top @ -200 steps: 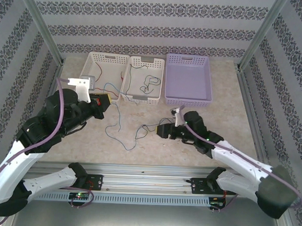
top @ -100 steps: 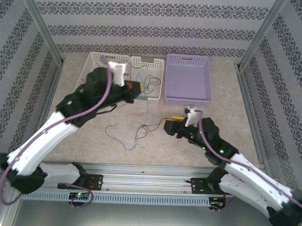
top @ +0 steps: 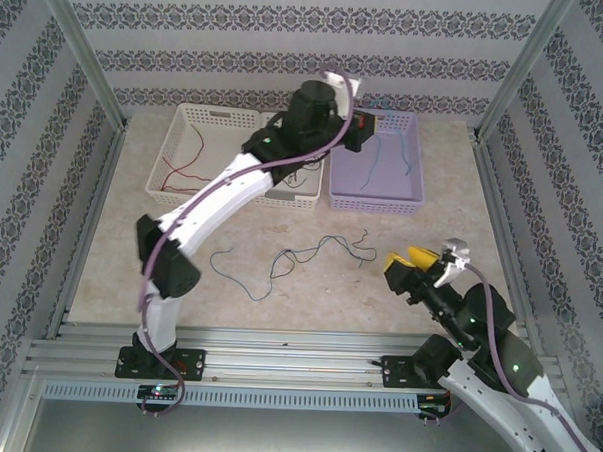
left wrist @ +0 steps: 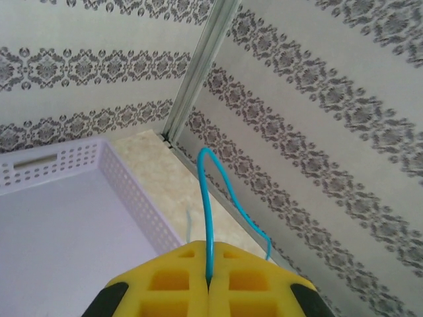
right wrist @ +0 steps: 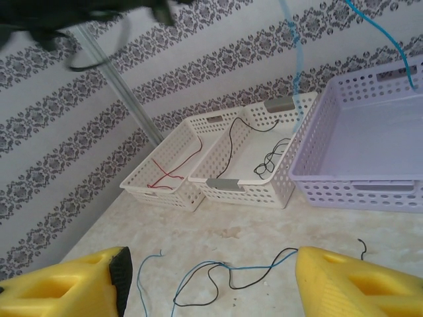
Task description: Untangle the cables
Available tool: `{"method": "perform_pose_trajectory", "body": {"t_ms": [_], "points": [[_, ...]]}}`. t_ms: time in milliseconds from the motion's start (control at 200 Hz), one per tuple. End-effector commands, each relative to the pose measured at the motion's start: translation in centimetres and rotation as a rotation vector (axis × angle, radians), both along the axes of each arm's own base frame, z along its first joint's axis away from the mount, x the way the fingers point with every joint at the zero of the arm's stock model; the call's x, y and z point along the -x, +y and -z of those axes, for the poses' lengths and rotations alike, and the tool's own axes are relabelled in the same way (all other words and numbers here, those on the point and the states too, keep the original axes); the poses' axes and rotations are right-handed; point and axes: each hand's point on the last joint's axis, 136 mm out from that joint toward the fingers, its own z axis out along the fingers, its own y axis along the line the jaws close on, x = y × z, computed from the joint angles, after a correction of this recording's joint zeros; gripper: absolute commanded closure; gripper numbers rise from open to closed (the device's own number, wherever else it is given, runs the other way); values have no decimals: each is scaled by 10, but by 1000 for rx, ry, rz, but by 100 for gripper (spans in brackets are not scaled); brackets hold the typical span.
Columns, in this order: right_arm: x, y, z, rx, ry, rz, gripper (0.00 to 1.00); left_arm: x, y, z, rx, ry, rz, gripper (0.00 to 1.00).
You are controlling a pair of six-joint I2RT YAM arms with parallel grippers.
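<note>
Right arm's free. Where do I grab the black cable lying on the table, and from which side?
Take the black cable near its right-hand free end, the stretch nearest the right gripper. Come straight down from above with the fingers set across the wire. There it lies flat and looks alone; further left it crosses the blue cable on the table, so you would likely pinch both.

The left gripper (left wrist: pixel 209 281), yellow jaws pressed together, pinches a blue cable (left wrist: pixel 206 218) that arches upward. A lavender perforated basket (left wrist: pixel 135 195) sits on the beige surface (left wrist: pixel 168 165) near a corner, where a metal post (left wrist: pixel 201 66) rises.
</note>
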Motion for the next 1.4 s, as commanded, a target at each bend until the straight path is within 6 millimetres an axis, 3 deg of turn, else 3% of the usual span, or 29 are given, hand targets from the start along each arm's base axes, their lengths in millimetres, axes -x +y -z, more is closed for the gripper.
{"method": "perform_pose_trajectory", "body": {"t_ms": [0, 105, 255, 425, 545, 610, 669, 799, 829, 999, 1129, 1214, 1249, 1274, 1324, 1394], "points": [[15, -12, -6, 40, -17, -12, 33, -43, -14, 28, -54, -24, -48, 100], [27, -18, -11, 42, -27, -32, 33, -76, -26, 72, -76, 21, -99, 100], [35, -31, -14, 53, -43, -7, 32, -115, -14, 127, -51, 100, -201, 100], [35, -25, -13, 44, -38, -34, 31, -131, -7, 178, -97, 158, -241, 100], [30, -21, -7, 59, -22, -32, 31, -128, -10, 197, -115, 199, -208, 83], [28, -19, -4, 64, -11, -33, 30, -124, -14, 193, -106, 202, -176, 57], [24, -17, -1, 68, 7, -29, 30, -119, -16, 182, -92, 200, -147, 41], [19, -11, 5, 74, 40, -31, 30, -102, -18, 139, -64, 173, -83, 14], [18, -9, 6, 74, 44, -33, 30, -96, -18, 128, -61, 162, -66, 1], [11, -2, 12, 63, 75, -35, 30, -56, -13, 73, -98, 121, -12, 0], [6, 0, 16, 83, 105, -22, 30, -21, 2, 46, -161, 109, -23, 0], [3, 1, 22, 101, 138, -16, 30, 2, 16, 40, -187, 116, -25, 0], [3, 2, 25, 104, 151, -16, 30, 10, 24, 48, -204, 132, -40, 0], [2, 3, 26, 104, 160, -18, 30, 17, 33, 42, -198, 125, -53, 0], [2, 6, 28, 103, 172, -29, 30, 30, 51, 55, -214, 145, -87, 0], [1, 10, 32, 105, 188, -41, 30, 52, 80, 58, -201, 136, -138, 0]]}}
